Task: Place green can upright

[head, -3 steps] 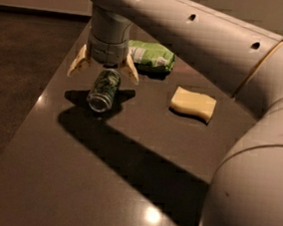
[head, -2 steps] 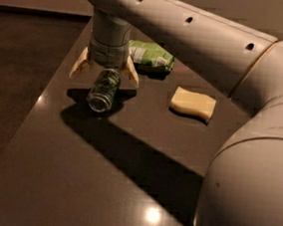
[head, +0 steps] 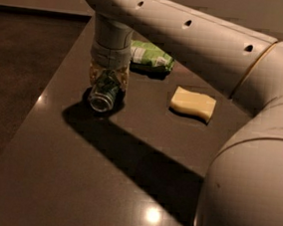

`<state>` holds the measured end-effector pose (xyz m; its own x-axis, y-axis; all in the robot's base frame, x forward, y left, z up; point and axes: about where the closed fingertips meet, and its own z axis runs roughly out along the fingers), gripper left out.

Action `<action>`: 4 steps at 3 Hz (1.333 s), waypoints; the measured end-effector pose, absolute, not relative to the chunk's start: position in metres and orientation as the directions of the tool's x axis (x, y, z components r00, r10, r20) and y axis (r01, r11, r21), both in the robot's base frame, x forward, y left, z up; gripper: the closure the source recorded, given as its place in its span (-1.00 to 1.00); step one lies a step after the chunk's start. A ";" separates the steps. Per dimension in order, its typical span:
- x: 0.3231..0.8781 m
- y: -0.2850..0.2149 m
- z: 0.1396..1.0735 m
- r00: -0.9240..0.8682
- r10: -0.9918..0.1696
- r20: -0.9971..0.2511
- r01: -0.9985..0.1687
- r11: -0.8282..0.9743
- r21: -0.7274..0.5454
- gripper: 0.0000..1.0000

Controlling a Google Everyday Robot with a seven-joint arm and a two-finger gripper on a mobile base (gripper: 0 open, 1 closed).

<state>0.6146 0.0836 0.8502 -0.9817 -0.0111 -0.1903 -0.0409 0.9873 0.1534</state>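
Observation:
The green can lies on its side on the dark table, its silver end facing the camera. My gripper comes straight down from the white arm onto the can. Its pale fingers are drawn in against both sides of the can's body. The far end of the can is hidden under the gripper.
A crinkly green-and-white snack bag lies just behind and to the right of the gripper. A yellow sponge lies to the right. The table's left edge runs close beside the can. My white arm fills the right side of the view.
The fingers, spread wide on both sides of the can before, have closed in onto it. The can still lies on its side in the same spot.

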 end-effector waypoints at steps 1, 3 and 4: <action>0.615 0.088 0.856 -0.972 -0.050 -0.229 -0.083 0.987 0.139 0.48; 0.610 0.113 0.908 -0.827 -0.271 -0.492 -0.381 0.914 0.138 1.00; 0.605 0.107 0.918 -0.724 -0.319 -0.611 -0.473 0.875 0.104 1.00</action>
